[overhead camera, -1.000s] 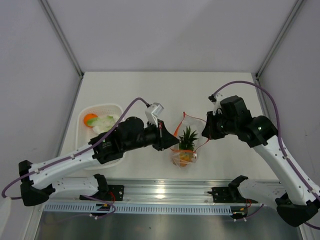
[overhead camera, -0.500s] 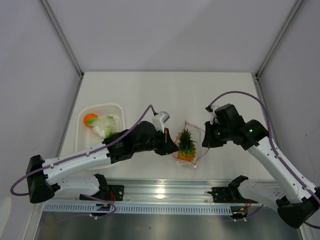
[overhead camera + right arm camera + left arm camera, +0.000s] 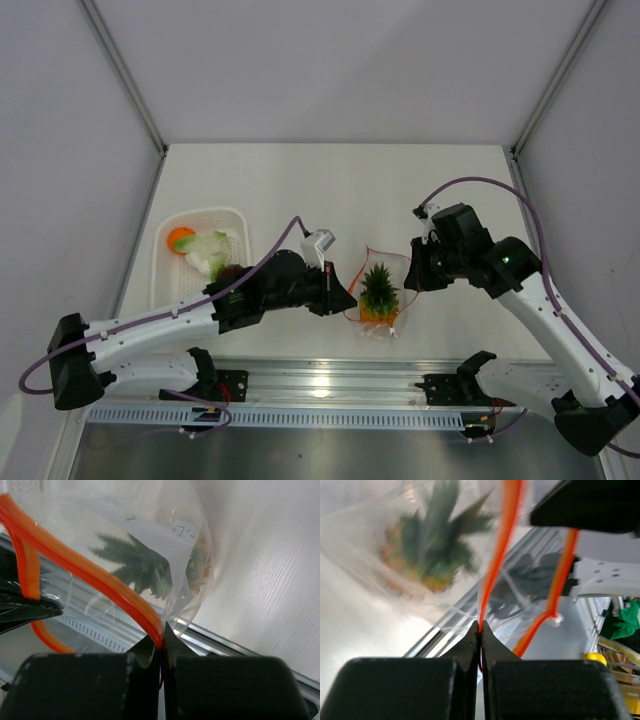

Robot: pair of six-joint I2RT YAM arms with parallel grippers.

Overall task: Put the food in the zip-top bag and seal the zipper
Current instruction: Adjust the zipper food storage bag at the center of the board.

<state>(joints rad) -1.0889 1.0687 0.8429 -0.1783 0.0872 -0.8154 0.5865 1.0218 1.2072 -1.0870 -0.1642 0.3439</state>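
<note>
White table (image 3: 300, 180): one bag (image 3: 392, 262), one pineapple (image 3: 378, 290) inside; left fingers (image 3: 468, 646), right fingers (image 3: 173, 645) pinching zipper (image 3: 502, 540)

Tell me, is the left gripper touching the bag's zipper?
Touching. Left wrist view shows the left gripper shut on the zipper, the orange strip clamped between its tips.

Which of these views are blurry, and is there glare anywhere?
Left wrist: the pineapple inside the zip-top bag is soft and out of focus, the left gripper sharper. Right wrist: the zipper is fairly crisp, with reflections on the bag film. Top external: sharp, with a glare patch on the metal rail.
</note>
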